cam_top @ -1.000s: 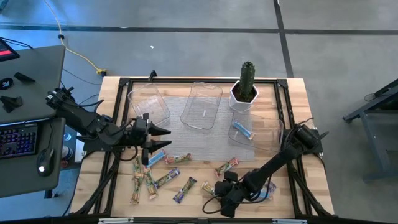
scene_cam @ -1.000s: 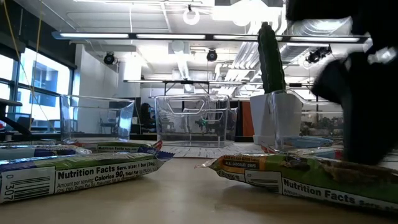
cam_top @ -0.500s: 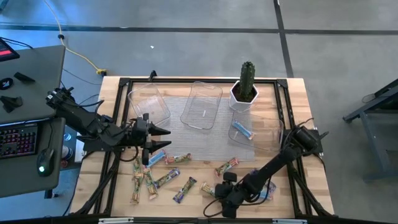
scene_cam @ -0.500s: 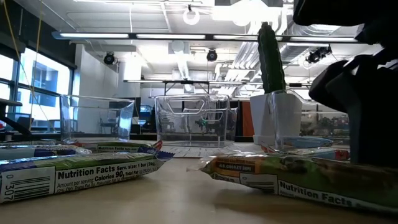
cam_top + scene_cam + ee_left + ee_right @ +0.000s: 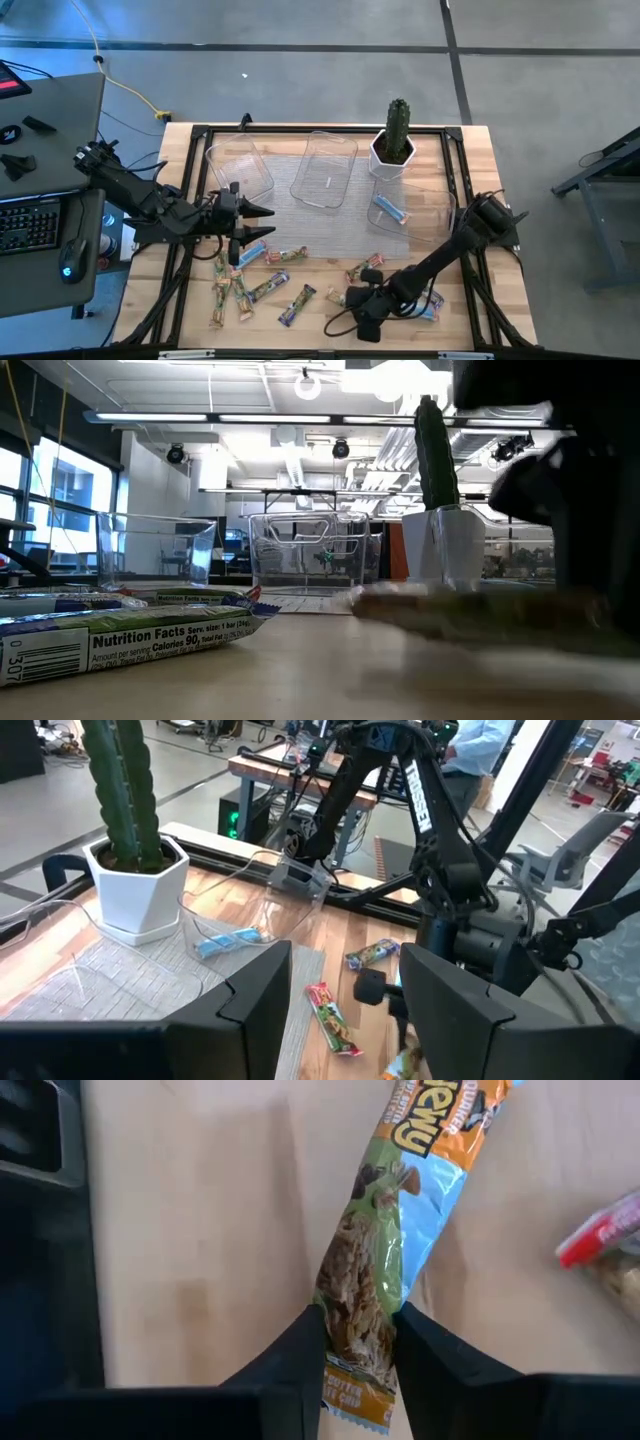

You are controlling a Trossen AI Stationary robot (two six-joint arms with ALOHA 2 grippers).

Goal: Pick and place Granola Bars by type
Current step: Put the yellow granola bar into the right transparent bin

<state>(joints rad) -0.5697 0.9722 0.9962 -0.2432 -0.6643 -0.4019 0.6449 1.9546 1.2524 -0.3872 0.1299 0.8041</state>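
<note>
Several granola bars lie flat on the wooden table (image 5: 200, 330) near its front edge, among them green-tan ones (image 5: 265, 287) and a purple one (image 5: 297, 303). A light blue bar (image 5: 388, 208) lies in the right clear tray (image 5: 430, 215). My right gripper (image 5: 352, 302) is at the near middle, shut on a green-tan bar (image 5: 380, 1260). That bar shows blurred in the low view (image 5: 470, 610). My left gripper (image 5: 266, 222) hovers open above the bars on the left, nothing between its fingers (image 5: 250, 1010). My right gripper pinches the green-tan bar between its two fingers (image 5: 300, 1355), on its two long edges close to one end (image 5: 356, 1342). The fingers slant down from above and lie across the bar. The rest of the bar reaches out ahead of the fingers. Whether its far end rests on the table I cannot tell.
Two more clear trays (image 5: 240, 170) (image 5: 325, 168) stand at the far side on a grey mat. A cactus in a white pot (image 5: 395, 145) stands far right. A red-tan bar (image 5: 600, 1240) lies close beside the held one. A black frame runs round the table's edges.
My right gripper has shut on the green-tan bar. The bar, which lay flat on the table, has come up and shifted with the gripper and now shows blurred in the low view.
</note>
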